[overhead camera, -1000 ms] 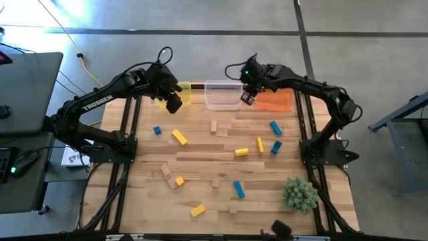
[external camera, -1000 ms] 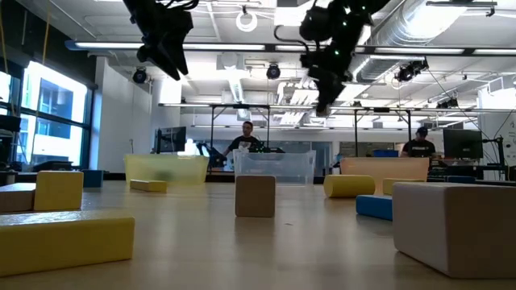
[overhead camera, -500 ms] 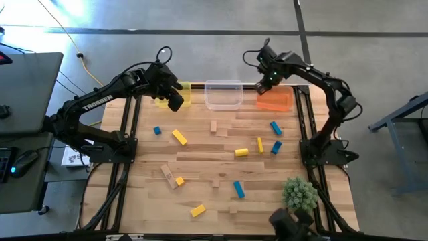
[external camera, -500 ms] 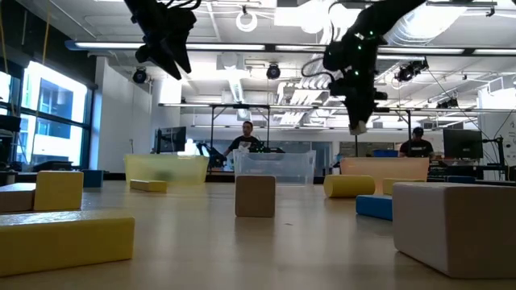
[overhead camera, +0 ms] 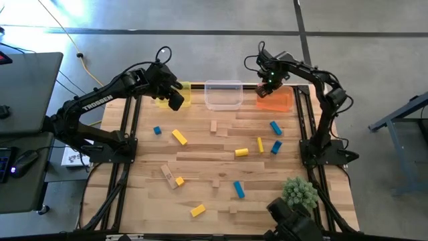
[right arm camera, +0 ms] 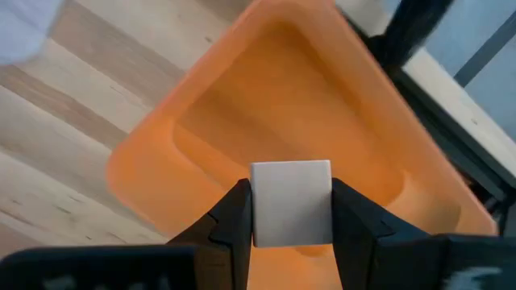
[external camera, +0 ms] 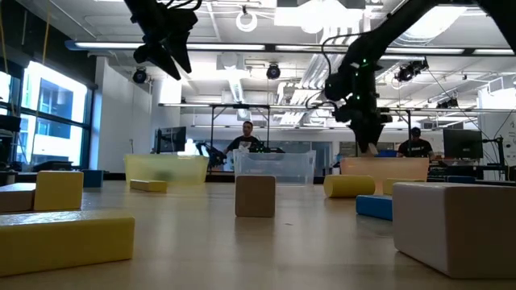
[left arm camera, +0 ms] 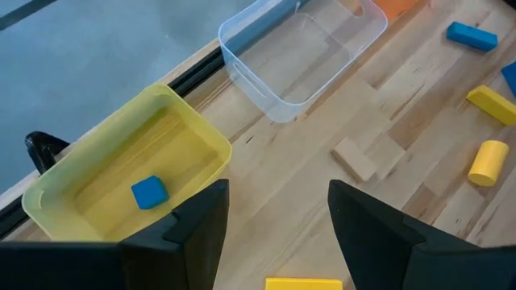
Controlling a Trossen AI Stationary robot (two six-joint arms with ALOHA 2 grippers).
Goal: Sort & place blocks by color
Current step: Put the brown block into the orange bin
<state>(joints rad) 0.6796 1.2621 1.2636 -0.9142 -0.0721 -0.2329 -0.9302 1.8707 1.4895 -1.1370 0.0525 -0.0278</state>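
Note:
My right gripper is shut on a plain light-wood cube above the orange bin, at the table's far right. My left gripper is open and hangs in the air beside the yellow bin, at the far left. A blue cube lies on that bin's floor. The other blocks lie flat on the table: blue, yellow and plain wood among them. My right gripper pinches the light-wood cube between its two fingers, one pad on each of two opposite side faces. The fingers come from above, pointing down. The cube is lifted clear and hangs over the inside of the orange bin.
The clear bin stands between the yellow and orange bins along the far edge. A spiky green plant ball sits near the near right corner, with a dark object at the near edge beside it. People show in the room behind.
My right gripper has carried the wood cube toward the table's right, from beside the clear bin to above the orange bin, and has sunk lower in the low view. The dark object at the near edge has come farther into view.

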